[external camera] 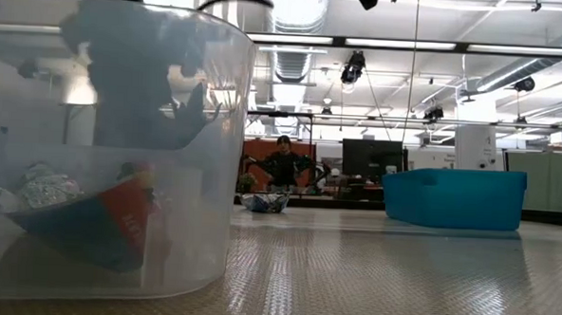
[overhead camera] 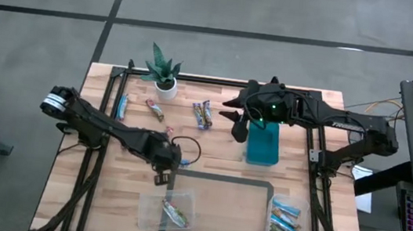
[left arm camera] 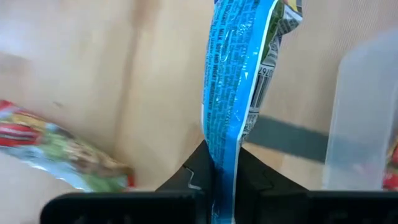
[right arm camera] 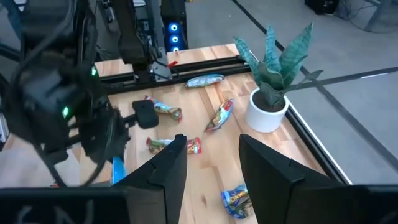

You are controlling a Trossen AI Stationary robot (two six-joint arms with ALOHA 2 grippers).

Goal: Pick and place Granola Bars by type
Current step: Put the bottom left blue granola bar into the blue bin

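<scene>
My left gripper [overhead camera: 165, 177] [left arm camera: 222, 155] points down at the far rim of a clear tub [overhead camera: 167, 209] and is shut on a bright blue granola bar [left arm camera: 239, 81]; the right wrist view shows the blue bar [right arm camera: 117, 171] in its fingers. That tub holds one multicoloured bar [overhead camera: 175, 214] [external camera: 97, 225]. My right gripper [overhead camera: 237, 125] [right arm camera: 211, 168] hangs open above the table, left of the teal bin [overhead camera: 264, 146], holding nothing. Loose bars lie flat on the far table: a blue one [overhead camera: 122, 105] and several multicoloured ones [overhead camera: 203, 113] [overhead camera: 156, 109] [overhead camera: 169, 131]. My left gripper pinches the blue bar by one end of its wrapper [left arm camera: 224, 165] between its two fingers, coming from above and pointing down. The bar sticks out sideways from the fingers, its crimped free end [left arm camera: 283, 15] over the table beside the tub wall [left arm camera: 360, 124].
A second clear tub [overhead camera: 286, 224] at the near right holds several bars. A potted plant [overhead camera: 166, 75] [right arm camera: 270, 93] stands at the far edge. A dark taped rectangle [overhead camera: 222, 179] marks the near middle. One multicoloured bar [left arm camera: 56, 149] lies by my left gripper. A person [external camera: 283, 162] sits beyond the table.
</scene>
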